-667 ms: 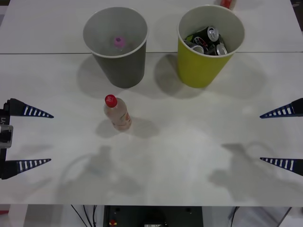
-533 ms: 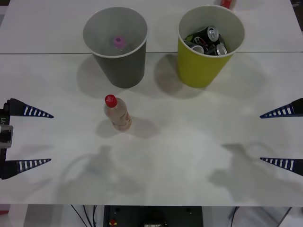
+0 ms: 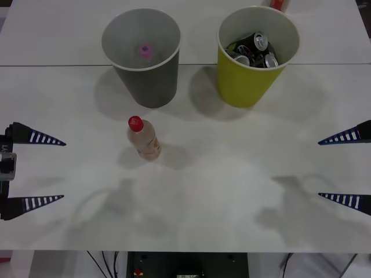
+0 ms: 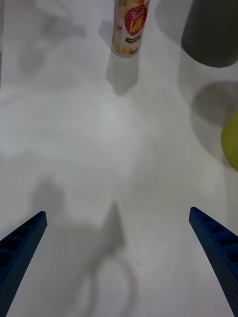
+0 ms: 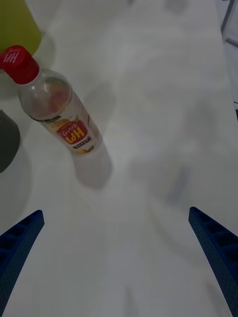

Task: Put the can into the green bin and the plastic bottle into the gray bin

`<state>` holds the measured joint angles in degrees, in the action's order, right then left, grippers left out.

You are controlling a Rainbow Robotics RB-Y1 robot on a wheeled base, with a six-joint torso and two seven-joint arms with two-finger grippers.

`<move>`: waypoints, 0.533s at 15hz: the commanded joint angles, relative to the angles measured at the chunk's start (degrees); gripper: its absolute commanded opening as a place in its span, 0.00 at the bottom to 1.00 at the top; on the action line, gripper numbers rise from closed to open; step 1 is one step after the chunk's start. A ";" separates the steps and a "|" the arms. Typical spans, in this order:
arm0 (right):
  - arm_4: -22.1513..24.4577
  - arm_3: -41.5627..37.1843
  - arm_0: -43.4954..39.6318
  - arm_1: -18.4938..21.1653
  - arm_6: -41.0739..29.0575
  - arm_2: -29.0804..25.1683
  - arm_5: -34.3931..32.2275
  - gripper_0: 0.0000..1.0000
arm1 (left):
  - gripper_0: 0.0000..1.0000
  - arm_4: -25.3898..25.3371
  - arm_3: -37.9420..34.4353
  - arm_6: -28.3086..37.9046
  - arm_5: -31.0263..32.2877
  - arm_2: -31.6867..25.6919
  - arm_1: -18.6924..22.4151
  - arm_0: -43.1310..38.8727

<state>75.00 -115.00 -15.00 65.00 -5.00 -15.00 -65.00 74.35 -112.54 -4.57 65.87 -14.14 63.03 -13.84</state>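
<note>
Here is the white tabletop (image 3: 232, 191), and the plastic bottle (image 3: 144, 139) stands upright on it a little to the 9 o'clock side of centre, red cap up, nothing touching it; at its 12 o'clock sits the gray bin (image 3: 142, 58), near it but apart, with a pink-capped bottle (image 3: 145, 51) lying down inside; at the gray bin's 3 o'clock stands the green bin (image 3: 255, 58), well clear of the plastic bottle, with several dark cans (image 3: 254, 49) piled in it; a red object (image 3: 278, 4) peeks in at the far 12 o'clock edge beyond the green bin, too cut off to tell what it is. The left gripper (image 3: 36, 169) hangs at the 9 o'clock edge of the front view, its blue ribbed fingers spread wide and holding nothing, the plastic bottle off toward its 2 o'clock and well apart; the left wrist view has that bottle (image 5: 57, 109) ahead to the left, beyond the fingertips, label showing. The right gripper (image 3: 345, 168) hangs at the 3 o'clock edge, likewise spread wide with nothing between its fingers, well away from both bins; in the right wrist view the bottle's lower half (image 4: 130, 27) stands far ahead beside the gray bin's wall (image 4: 210, 32).
</note>
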 commanded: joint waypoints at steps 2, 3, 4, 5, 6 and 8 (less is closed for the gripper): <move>0.00 0.00 0.00 0.00 0.00 0.00 0.00 1.00 | 1.00 -3.42 9.01 -0.88 4.62 3.16 -4.67 6.20; 0.00 0.00 0.00 0.00 0.00 0.00 0.00 1.00 | 1.00 -4.21 11.03 -1.05 5.06 3.86 -5.81 7.34; 0.00 0.00 0.00 0.00 0.00 0.00 0.00 1.00 | 1.00 -4.91 12.96 -1.49 5.15 4.74 -6.69 8.57; 0.00 0.00 0.00 0.00 0.00 0.00 0.00 1.00 | 1.00 -5.35 14.72 -1.93 5.15 5.53 -7.57 9.71; 0.00 0.00 0.00 0.00 0.00 0.00 0.00 1.00 | 1.00 -5.62 15.77 -2.20 5.15 5.97 -8.18 10.41; 0.00 0.00 0.00 0.00 0.00 0.00 0.00 1.00 | 1.00 -5.62 19.11 -5.10 5.24 6.59 -10.12 12.17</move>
<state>75.00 -115.00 -15.00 65.00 -5.00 -15.00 -65.00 68.69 -94.60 -8.17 71.04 -7.67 53.67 -2.26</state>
